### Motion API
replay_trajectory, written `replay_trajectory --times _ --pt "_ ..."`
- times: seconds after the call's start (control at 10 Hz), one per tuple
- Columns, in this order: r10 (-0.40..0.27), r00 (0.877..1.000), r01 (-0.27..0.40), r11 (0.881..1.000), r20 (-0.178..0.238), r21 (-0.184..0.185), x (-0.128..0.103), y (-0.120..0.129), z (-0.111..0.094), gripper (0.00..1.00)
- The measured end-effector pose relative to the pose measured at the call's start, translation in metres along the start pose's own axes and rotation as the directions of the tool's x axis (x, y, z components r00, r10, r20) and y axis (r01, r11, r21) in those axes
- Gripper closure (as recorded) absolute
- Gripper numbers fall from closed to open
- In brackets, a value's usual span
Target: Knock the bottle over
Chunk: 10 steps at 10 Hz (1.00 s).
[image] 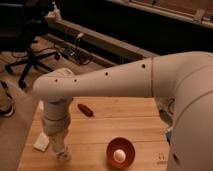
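Observation:
The small clear bottle (64,153) stands near the front left of the wooden table (115,127); only its lower part shows. My gripper (58,144) hangs straight down from the white wrist (55,117), right at the bottle and covering its top. I cannot tell whether it touches the bottle. My big white arm (125,80) reaches in from the right across the whole view.
A flat white block (41,142) lies just left of the gripper. A red bowl (120,152) with a pale round thing inside sits front centre. A small dark brown object (86,110) lies mid-table. An office chair (27,55) stands back left on the floor.

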Motion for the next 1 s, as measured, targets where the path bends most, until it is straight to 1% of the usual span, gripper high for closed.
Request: replay_trajectory --times 0.1,0.3,0.5,0.6,0.7,0.8,0.9,1.0 --pt "-0.021 0.999 0.02 1.0 -0.034 -0.008 -0.001 0.001 0.004 1.0" --pt "-0.046 0.993 0.044 0.999 -0.109 -0.02 -0.005 -0.001 0.013 1.0" --pt "-0.032 0.983 0.031 0.999 -0.179 -0.01 -0.007 -0.007 0.022 1.0" --pt "-0.008 0.978 0.009 1.0 -0.208 0.002 -0.012 -0.009 0.027 1.0" --pt "0.024 0.976 -0.023 1.0 -0.214 0.01 -0.018 -0.01 0.03 1.0" --pt "0.07 0.978 -0.069 0.998 -0.197 0.009 -0.028 -0.01 0.029 1.0" --pt "0.127 0.982 -0.128 0.992 -0.138 -0.004 -0.046 -0.013 0.025 1.0" --pt "0.182 0.981 -0.184 0.983 -0.062 -0.021 -0.061 -0.021 0.019 1.0"
